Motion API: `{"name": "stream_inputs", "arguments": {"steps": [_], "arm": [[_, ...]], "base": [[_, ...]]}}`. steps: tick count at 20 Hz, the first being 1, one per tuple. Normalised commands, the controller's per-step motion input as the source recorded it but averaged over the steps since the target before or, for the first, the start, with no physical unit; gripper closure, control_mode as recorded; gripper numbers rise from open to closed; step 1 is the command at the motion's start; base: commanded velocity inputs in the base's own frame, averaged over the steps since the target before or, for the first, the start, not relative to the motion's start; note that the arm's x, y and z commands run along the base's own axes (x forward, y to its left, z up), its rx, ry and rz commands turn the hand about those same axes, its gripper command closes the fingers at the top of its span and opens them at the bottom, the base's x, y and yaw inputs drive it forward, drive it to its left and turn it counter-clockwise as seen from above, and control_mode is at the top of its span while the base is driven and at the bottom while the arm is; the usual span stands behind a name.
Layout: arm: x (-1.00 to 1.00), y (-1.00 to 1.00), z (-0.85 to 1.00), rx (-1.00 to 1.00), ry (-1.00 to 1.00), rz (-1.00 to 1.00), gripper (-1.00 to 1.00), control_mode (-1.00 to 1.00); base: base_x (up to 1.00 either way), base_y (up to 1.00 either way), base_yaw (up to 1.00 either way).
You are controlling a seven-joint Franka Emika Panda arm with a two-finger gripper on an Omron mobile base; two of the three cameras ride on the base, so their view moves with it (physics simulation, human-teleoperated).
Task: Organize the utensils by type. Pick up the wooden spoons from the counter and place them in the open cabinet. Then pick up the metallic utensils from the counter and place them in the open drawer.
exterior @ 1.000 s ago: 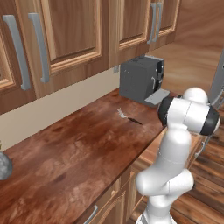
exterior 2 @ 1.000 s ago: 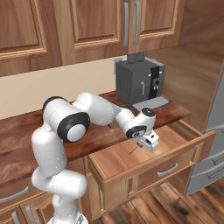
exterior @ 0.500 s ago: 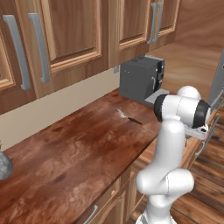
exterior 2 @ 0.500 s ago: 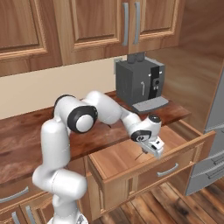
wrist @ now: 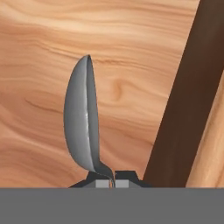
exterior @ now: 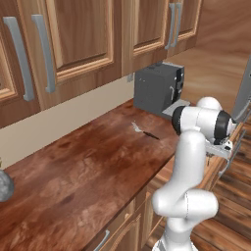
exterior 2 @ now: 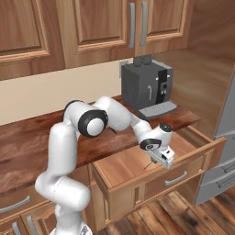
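Note:
My gripper (exterior 2: 157, 160) is shut on the small grey metal spoon (wrist: 82, 118) and hangs over the open drawer (exterior 2: 123, 169), close above its light wooden bottom. In the hand view the spoon's bowl stands edge-on, rising from between my fingertips (wrist: 101, 177), with the drawer's pale wood grain behind it. From the left base view the gripper (exterior: 218, 150) sits low beside the counter's (exterior: 88, 166) right end, partly hidden by the arm. A small slim utensil (exterior: 145, 132) with a pale end and a dark handle lies on the counter; its kind is unclear. The open cabinet is out of view.
A dark grey coffee machine (exterior 2: 147, 85) stands at the counter's right end, behind the drawer. Wall cabinets (exterior: 78, 39) above have shut doors. A grey appliance front (exterior 2: 225, 137) rises just right of the drawer. A grey rounded object (exterior: 4, 186) sits at the counter's far left.
The arm has stretched further out over the drawer, and the hand with the spoon has come down slightly toward the drawer bottom. The utensil on the counter has not moved.

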Motion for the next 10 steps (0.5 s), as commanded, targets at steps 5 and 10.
{"name": "stream_inputs", "arguments": {"steps": [5, 10], "arm": [[0.25, 0.0, -0.16, 0.0, 0.0, 0.0, 1.0, -1.0], [0.16, -0.01, -0.31, 0.0, 0.0, 0.0, 1.0, -1.0]], "base": [[0.0, 0.0, 0.0], [0.0, 0.0, 0.0]]}}
